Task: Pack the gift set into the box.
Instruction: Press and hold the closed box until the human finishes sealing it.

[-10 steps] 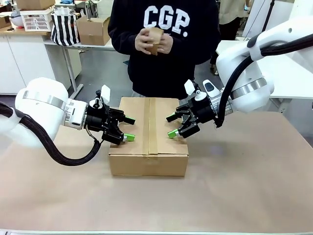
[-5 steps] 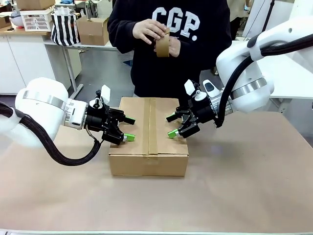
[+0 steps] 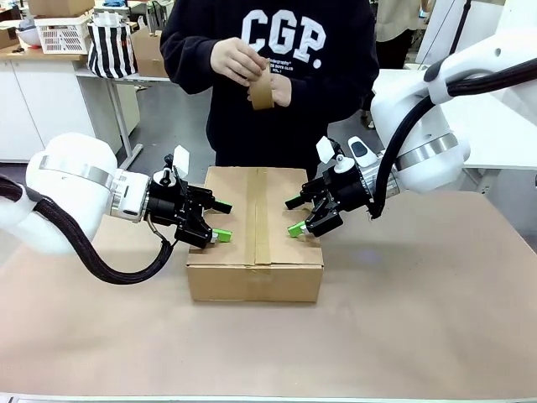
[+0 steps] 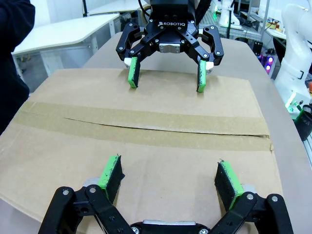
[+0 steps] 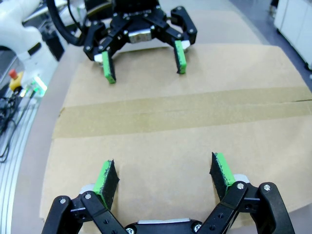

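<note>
Brown taped box (image 3: 256, 231) between spread left hand (image 3: 220, 220) and spread right hand (image 3: 294, 216) (both empty).

White rounded arms, black ribbed cables; black grippers, green pads, ROBOTIQ lettering; person's black CGP sweatshirt (image 3: 273, 75).

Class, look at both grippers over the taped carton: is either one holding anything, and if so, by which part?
Neither holds anything. The left gripper and right gripper are both open, fingertips over the closed box top, one on each side of its tape strip.
</note>
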You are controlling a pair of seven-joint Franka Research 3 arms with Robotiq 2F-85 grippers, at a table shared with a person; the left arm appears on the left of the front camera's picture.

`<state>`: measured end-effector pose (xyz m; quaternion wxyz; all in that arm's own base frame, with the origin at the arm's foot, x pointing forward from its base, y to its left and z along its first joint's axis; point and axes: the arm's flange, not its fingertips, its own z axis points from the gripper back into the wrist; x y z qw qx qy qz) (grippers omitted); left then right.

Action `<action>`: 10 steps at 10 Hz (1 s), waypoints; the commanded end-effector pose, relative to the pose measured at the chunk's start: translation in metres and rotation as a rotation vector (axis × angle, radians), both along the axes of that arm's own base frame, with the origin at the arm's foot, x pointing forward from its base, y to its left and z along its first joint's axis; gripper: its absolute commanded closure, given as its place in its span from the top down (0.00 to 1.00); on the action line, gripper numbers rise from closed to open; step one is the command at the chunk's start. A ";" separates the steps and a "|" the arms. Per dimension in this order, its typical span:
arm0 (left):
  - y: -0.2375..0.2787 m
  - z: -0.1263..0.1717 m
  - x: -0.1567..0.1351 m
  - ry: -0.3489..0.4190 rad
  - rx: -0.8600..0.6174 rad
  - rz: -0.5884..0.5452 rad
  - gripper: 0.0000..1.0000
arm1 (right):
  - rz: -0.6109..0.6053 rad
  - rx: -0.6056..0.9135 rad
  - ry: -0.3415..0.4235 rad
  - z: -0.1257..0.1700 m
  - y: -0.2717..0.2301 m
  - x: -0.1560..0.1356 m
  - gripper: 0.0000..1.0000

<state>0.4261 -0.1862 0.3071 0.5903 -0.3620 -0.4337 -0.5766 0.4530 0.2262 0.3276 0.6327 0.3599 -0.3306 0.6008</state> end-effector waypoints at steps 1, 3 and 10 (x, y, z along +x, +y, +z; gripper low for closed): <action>0.001 -0.006 -0.006 -0.022 -0.002 0.007 1.00 | -0.001 0.000 0.003 -0.001 0.000 0.000 1.00; 0.001 -0.006 -0.006 -0.022 -0.002 0.007 1.00 | -0.001 0.000 0.003 -0.001 0.000 0.000 1.00; 0.001 -0.006 -0.006 -0.022 -0.002 0.007 1.00 | -0.001 0.000 0.003 -0.001 0.000 0.000 1.00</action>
